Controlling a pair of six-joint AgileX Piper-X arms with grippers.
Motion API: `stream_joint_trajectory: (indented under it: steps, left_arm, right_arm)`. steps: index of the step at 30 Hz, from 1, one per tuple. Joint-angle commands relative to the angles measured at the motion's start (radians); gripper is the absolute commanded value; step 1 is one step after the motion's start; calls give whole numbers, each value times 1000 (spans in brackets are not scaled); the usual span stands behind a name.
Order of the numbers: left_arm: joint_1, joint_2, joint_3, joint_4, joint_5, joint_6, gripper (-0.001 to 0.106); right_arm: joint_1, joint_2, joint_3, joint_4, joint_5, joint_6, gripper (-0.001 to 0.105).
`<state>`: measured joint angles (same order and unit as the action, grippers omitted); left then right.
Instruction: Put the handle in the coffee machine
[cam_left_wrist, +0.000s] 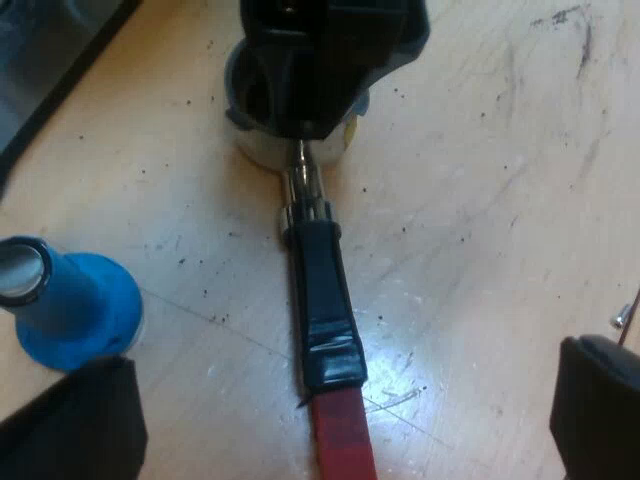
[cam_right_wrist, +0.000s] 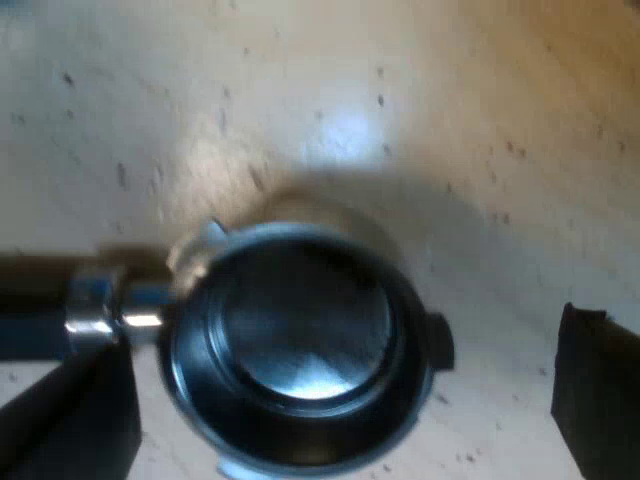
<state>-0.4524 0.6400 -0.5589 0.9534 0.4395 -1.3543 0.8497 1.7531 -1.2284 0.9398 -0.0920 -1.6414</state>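
Observation:
The metal holder lies flat on the wooden table, its dark handle (cam_left_wrist: 325, 300) ending in red (cam_left_wrist: 345, 440). My left gripper (cam_left_wrist: 335, 430) is open, its fingers (cam_left_wrist: 75, 425) standing wide apart on either side of the red end without touching it. My right gripper (cam_left_wrist: 320, 60) hangs right over the holder's round basket (cam_left_wrist: 250, 140). In the right wrist view I look straight down into the basket (cam_right_wrist: 300, 350), whose shiny bottom is bare. There my right gripper (cam_right_wrist: 335, 420) is open, with its fingers (cam_right_wrist: 600, 400) well clear of the basket's rim. The handle's metal neck (cam_right_wrist: 110, 315) sticks out past one finger.
A blue tamper (cam_left_wrist: 75, 305) stands on the table (cam_left_wrist: 500, 200) close beside one left finger. A dark edge of some object (cam_left_wrist: 50, 60) lies beyond it. Coffee grounds speck the wood.

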Motion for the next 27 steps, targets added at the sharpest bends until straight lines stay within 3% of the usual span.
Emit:
stream_joint_trajectory:
  steps: [1,27]
  left_arm:
    - [2,-4,-2,-17,4,-10,84]
    - [2,-4,-2,-24,4,12,84]
  right_arm:
    - [-2,-9,-3,-36,-43,-22,85]
    - [3,79,-3,-45,-77,-24,85]
